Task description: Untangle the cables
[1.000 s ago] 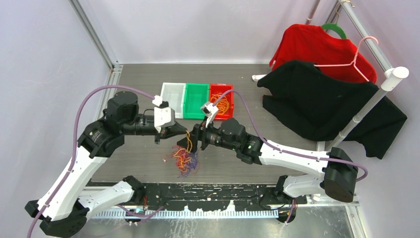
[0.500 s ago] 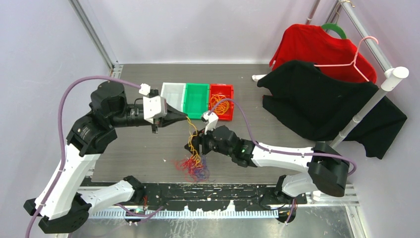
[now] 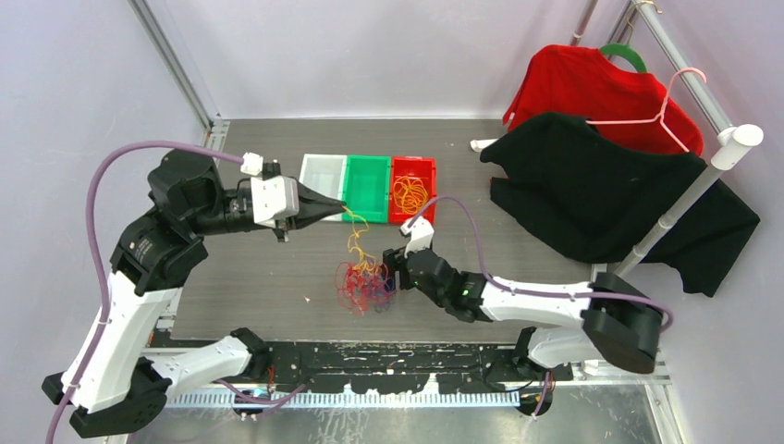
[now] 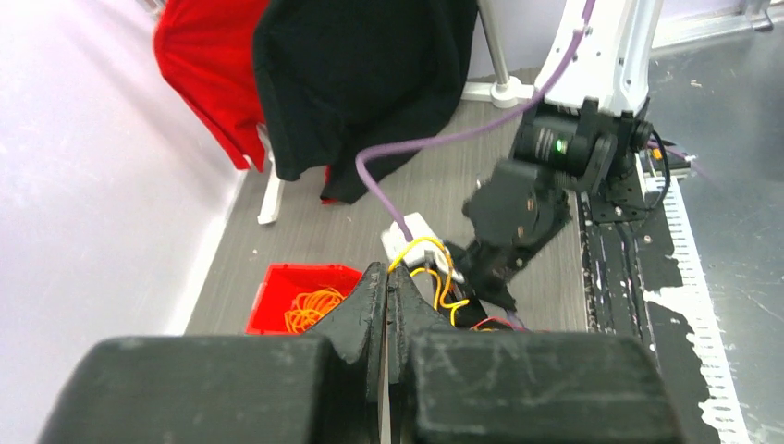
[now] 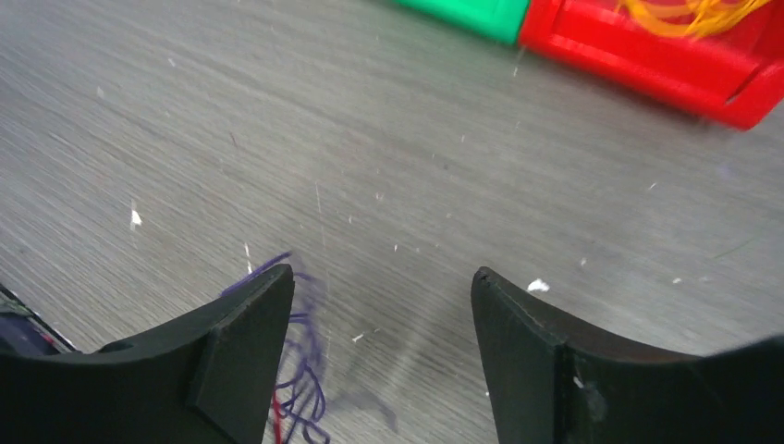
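Observation:
A clump of red and dark purple cables hangs above the grey table. An orange-yellow cable rises from it to my left gripper, which is shut on its upper end above the table. In the left wrist view the yellow cable loops away from the closed gripper. My right gripper is open and empty, low at the clump's right side. In the right wrist view purple and red strands lie by the left finger of the gripper.
A white bin, a green bin and a red bin with coiled orange cables stand in a row behind. Red and black garments hang on a rack at the right.
My left gripper has risen, pulling the orange-yellow cable out of the clump. My right gripper has stayed open and moved lower right of the clump.

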Robot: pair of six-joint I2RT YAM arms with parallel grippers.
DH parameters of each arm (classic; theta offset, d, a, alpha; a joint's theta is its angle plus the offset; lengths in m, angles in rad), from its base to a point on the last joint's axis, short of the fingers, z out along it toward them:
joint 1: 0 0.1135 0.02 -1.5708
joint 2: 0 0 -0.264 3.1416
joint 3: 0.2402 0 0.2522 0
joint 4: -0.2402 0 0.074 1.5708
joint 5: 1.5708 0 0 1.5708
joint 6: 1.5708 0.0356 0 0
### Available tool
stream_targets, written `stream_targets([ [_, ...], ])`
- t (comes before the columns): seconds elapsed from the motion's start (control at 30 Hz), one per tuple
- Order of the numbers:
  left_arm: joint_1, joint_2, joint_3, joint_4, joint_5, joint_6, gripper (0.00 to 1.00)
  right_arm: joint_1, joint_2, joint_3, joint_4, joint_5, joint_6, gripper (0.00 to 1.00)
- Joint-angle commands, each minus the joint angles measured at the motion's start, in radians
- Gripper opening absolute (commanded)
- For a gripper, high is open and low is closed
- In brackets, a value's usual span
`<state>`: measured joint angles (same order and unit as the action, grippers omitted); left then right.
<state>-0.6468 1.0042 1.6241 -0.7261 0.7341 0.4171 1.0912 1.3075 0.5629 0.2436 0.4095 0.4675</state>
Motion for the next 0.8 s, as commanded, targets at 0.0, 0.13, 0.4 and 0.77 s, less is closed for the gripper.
stream_targets([
  [0.0, -0.003, -0.033, -0.076, 0.009, -0.009, 0.018, 0.00, 0.004, -0.178, 0.046, -0.017, 0.094, -0.087, 0.78],
  [0.13, -0.003, -0.049, -0.127, 0.010, -0.031, 0.039, 0.00, 0.004, -0.295, 0.085, -0.089, 0.087, -0.145, 0.85],
  [0.4, -0.003, -0.039, -0.135, 0.008, -0.079, 0.061, 0.00, 0.006, -0.484, 0.007, 0.044, -0.223, -0.210, 0.87],
  [0.77, -0.010, -0.026, -0.116, -0.017, -0.064, 0.059, 0.00, 0.009, -0.333, 0.113, 0.125, -0.476, -0.240, 0.92],
])
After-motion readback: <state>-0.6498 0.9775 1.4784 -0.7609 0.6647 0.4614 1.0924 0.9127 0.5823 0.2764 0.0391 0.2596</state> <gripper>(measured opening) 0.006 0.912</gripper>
